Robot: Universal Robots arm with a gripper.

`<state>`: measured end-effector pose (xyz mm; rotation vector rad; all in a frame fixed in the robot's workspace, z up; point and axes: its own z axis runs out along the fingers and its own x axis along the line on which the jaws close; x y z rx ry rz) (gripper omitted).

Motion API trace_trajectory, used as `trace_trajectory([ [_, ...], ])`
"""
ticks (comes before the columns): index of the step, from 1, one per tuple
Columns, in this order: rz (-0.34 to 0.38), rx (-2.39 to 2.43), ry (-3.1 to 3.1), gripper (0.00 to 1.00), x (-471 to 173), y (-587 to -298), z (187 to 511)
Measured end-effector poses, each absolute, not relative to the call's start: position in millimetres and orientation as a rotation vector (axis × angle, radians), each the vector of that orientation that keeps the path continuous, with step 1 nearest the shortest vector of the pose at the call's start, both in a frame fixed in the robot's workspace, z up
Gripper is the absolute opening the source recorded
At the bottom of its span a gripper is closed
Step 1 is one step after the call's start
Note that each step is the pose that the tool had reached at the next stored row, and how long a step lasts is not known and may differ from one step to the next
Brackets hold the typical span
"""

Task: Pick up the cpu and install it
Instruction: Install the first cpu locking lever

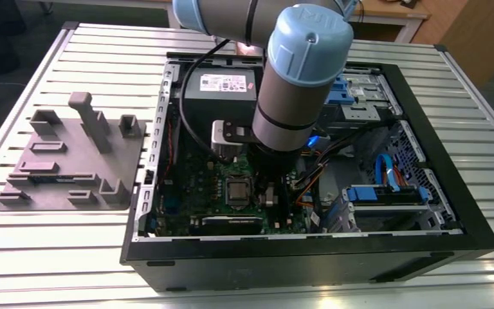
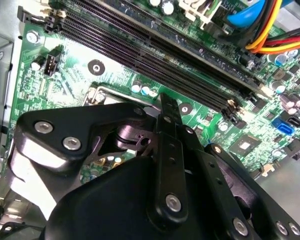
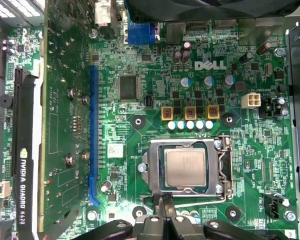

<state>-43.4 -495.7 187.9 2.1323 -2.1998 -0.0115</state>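
So the small square cpu with the shiny silver-gray metal top (image 3: pixel 185 168) is sitting flat in the metal-framed socket (image 3: pixel 224 172) on the green motherboard (image 3: pixel 155 112), inside the open black computer case (image 1: pixel 453 212) on the slatted metal table (image 1: pixel 58 257). The black end effector (image 3: pixel 165 215) hangs right at the socket's edge, fingertips pressed together with nothing between them, so clenched on nothing as far as I can see; the cpu looks free of it.

Around the socket: a row of small pale blue capacitors (image 3: pixel 190 125) just beside it, a white power connector (image 3: pixel 251 101) a bit further off, and a long blue slot (image 3: pixel 93 135) well to the side with a green graphics card (image 3: pixel 60 125) past that.

The second wrist view catches stuff the first one doesn't: the long black memory slots (image 2: pixel 155 55) running beside the socket, plus yellow and orange wires (image 2: pixel 277 37). There the end effector's body (image 2: pixel 165 165) blocks nearly all of the socket.

The exterior view adds the gray-and-blue robot arm (image 1: pixel 303 71) reaching down into the case, covering part of the board, the gray power-supply box (image 1: pixel 217 87) beyond the socket, and a gray parts holder (image 1: pixel 71 158) outside the case on the table.
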Motion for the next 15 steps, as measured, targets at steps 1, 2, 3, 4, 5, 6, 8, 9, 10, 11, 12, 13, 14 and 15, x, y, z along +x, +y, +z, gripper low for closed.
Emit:
trace_trajectory([
  [1, -0.011, 2.132, -2.200, 0.11, -43, -496, 188],
  [2, -0.011, 2.133, -2.199, 0.11, -43, -496, 188],
  [3, -0.011, 2.133, -2.199, 0.11, -43, -496, 188],
  [4, -0.011, 2.133, -2.199, 0.11, -43, -496, 188],
  [5, -0.012, 2.133, -2.199, 0.11, -43, -496, 188],
  [6, -0.012, 2.133, -2.199, 0.11, -43, -496, 188],
  [8, -0.013, 2.134, -2.200, 0.11, -43, -496, 190],
  [9, -0.012, 2.134, -2.200, 0.11, -43, -496, 193],
  [10, -0.012, 2.133, -2.199, 0.11, -43, -496, 196],
  [11, -0.012, 2.133, -2.199, 0.11, -43, -496, 199],
  [12, -0.012, 2.133, -2.199, 0.11, -43, -496, 203],
  [13, -0.012, 2.133, -2.199, 0.11, -43, -496, 207],
  [14, -0.012, 2.133, -2.199, 0.11, -43, -496, 210],
  [15, -0.012, 2.133, -2.199, 0.11, -43, -496, 212],
])
